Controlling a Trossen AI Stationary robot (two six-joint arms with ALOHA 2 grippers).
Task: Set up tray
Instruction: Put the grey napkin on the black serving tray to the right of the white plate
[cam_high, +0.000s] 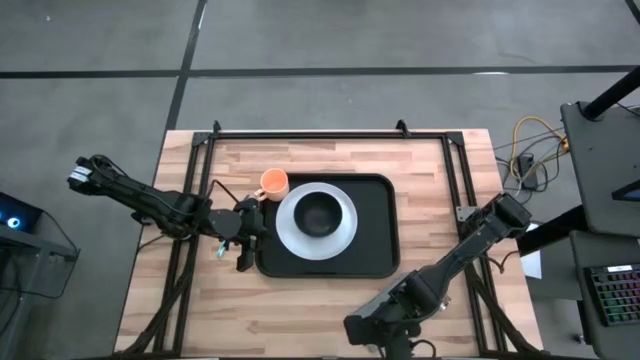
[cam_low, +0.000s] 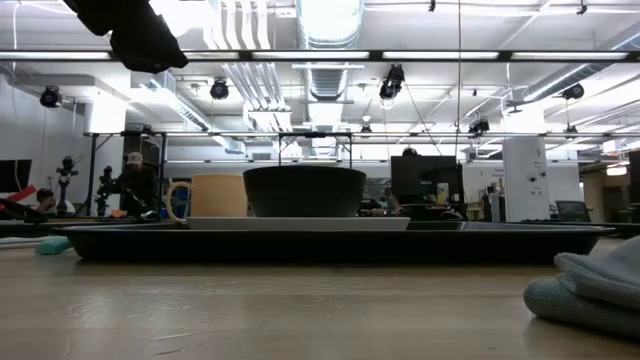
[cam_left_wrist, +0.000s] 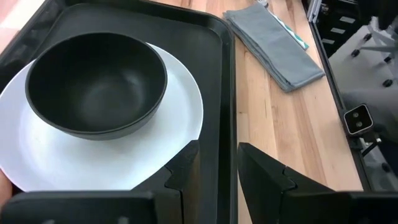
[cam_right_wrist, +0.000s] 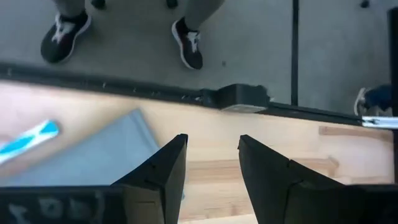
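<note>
The black tray (cam_high: 375, 250) lies mid-table, carrying a white plate (cam_high: 342, 235) with a black bowl (cam_high: 317, 214) on it. An orange cup (cam_high: 274, 182) stands at the tray's far left corner. My left gripper (cam_left_wrist: 219, 171) is open at the tray's left near corner, both fingers high above the rim (cam_left_wrist: 226, 93). My right gripper (cam_right_wrist: 211, 165) is open above the table's near edge, beside a folded grey napkin (cam_right_wrist: 93, 158). My left gripper's open fingers (cam_left_wrist: 186, 168) are high above the tray's left side, close to the near corner. They do not touch the rim.
A blue-and-white object (cam_right_wrist: 31, 140) lies next to the napkin (cam_left_wrist: 273, 43). A black frame (cam_high: 330, 133) runs around the tabletop. A person's shoes (cam_right_wrist: 186, 40) stand on the floor beyond the near edge. Bare wood (cam_high: 440, 200) lies to the right of the tray.
</note>
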